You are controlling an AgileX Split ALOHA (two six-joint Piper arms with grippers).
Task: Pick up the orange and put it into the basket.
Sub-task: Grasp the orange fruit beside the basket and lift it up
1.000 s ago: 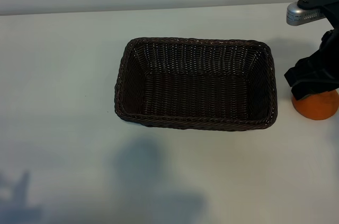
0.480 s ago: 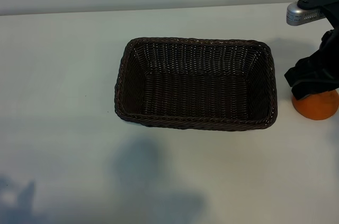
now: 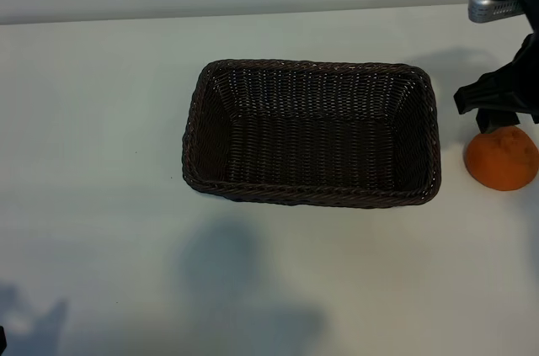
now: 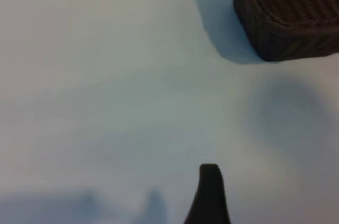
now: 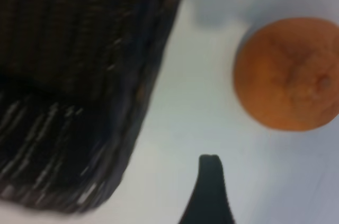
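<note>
While seen whole only from the exterior camera, sits mid-table as a dark woven basket [image 3: 312,131], nothing inside. Lies on the table [image 3: 101,120] just right of the basket's right end, apart from the rim: the orange [image 3: 502,158]. Hangs over the orange's far side at the frame's right edge: right gripper [image 3: 498,97], jaws spread, gripping nothing.

Shows up in the right wrist view: knobbly bump on the orange [image 5: 288,74], strip of bare table between fruit and basket wall [image 5: 79,86], one dark fingertip [image 5: 210,168] over that strip, clear of both. Catches just one basket corner [image 4: 286,12] in the left wrist view, plus one fingertip [image 4: 210,176] over bare table; left gripper spread too, holding nothing, out of the exterior view.

Leaves open table all round the basket, widest to the left and front; little room on the right, orange close to the frame edge.

Compared with a second ago: covered the orange's top then, now sits higher in frame and further back, whole fruit exposed. Same spots for orange and basket.
</note>
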